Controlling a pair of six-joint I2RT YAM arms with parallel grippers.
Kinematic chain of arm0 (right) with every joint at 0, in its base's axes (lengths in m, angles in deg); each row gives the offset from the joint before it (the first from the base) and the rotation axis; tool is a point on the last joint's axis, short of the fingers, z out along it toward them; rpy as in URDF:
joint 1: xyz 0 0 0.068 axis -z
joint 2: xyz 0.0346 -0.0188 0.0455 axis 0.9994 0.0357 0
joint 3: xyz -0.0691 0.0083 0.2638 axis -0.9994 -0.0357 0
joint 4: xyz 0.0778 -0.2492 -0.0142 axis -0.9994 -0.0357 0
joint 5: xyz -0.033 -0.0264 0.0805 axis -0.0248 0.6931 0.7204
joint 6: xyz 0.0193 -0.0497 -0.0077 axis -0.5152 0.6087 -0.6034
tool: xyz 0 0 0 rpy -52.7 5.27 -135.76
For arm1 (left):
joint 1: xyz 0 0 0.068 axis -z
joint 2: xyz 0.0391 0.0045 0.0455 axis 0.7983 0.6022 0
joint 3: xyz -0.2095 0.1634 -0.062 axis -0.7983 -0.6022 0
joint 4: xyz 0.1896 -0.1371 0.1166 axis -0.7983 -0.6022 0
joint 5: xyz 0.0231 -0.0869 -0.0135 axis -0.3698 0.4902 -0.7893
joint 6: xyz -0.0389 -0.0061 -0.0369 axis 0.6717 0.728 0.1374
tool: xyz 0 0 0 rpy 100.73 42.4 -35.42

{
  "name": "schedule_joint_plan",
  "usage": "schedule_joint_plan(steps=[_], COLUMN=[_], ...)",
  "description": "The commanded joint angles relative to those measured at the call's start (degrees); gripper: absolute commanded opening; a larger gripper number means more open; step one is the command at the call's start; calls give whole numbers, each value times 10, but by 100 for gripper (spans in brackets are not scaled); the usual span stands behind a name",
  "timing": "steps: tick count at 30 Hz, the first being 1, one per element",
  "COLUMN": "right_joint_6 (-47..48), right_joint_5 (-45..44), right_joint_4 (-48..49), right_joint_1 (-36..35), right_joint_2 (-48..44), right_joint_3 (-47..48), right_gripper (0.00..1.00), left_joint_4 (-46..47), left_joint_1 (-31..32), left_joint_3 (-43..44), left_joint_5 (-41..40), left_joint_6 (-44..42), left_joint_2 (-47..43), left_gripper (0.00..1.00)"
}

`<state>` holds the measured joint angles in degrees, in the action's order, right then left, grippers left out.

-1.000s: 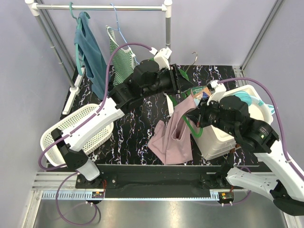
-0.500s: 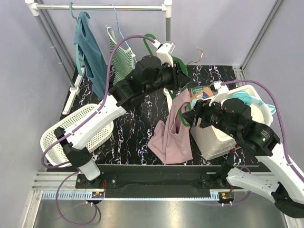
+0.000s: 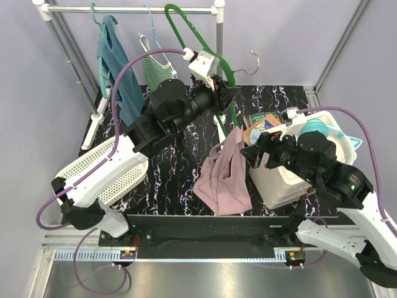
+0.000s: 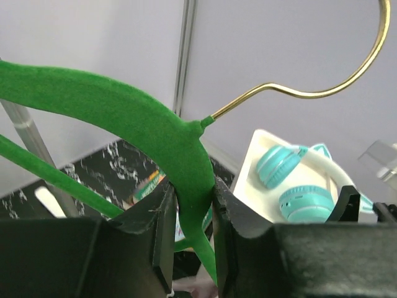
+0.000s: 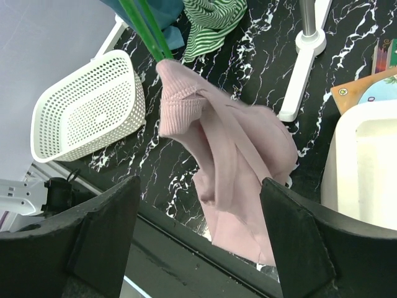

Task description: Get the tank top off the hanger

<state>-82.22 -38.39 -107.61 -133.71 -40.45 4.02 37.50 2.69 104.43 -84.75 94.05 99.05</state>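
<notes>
pink, limp tank top [image 3: 223, 177] hangs by a strap from the hanger [image 4: 124, 118] clamped in the left gripper [image 4: 191, 217]; right gripper [image 5: 200, 183] gapes, strap likeliest hold.

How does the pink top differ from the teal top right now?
The pink top clings by one strap to the tilted green hanger that the left gripper clamps, its lower part slumped on the table; the teal top hangs full length from the rail. Pink is bunched; teal drapes straight. Both are sleeveless.
</notes>
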Motion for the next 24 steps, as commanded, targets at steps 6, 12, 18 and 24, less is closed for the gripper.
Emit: schedule_joint_plan(steps=[6,12,18,24], right_joint_6=[8,7,4,-29], right_joint_5=[37,87,107,103], right_joint_4=[15,56,53,43], right_joint_1=[-3,-3,-3,-3], right_joint_2=[17,8,13,-2], right_joint_3=[34,38,34,15], right_gripper=[84,79,79,79], left_joint_4=[-6,-50,-42,-74], left_joint_1=[-5,-19,7,12], left_joint_3=[48,45,72,45], left_joint_5=[-96,-94,-15,-6], left_joint_6=[149,270,-62,-252], left_joint_2=[-22,-32,-19,-43], left_gripper=[0,0,0,0])
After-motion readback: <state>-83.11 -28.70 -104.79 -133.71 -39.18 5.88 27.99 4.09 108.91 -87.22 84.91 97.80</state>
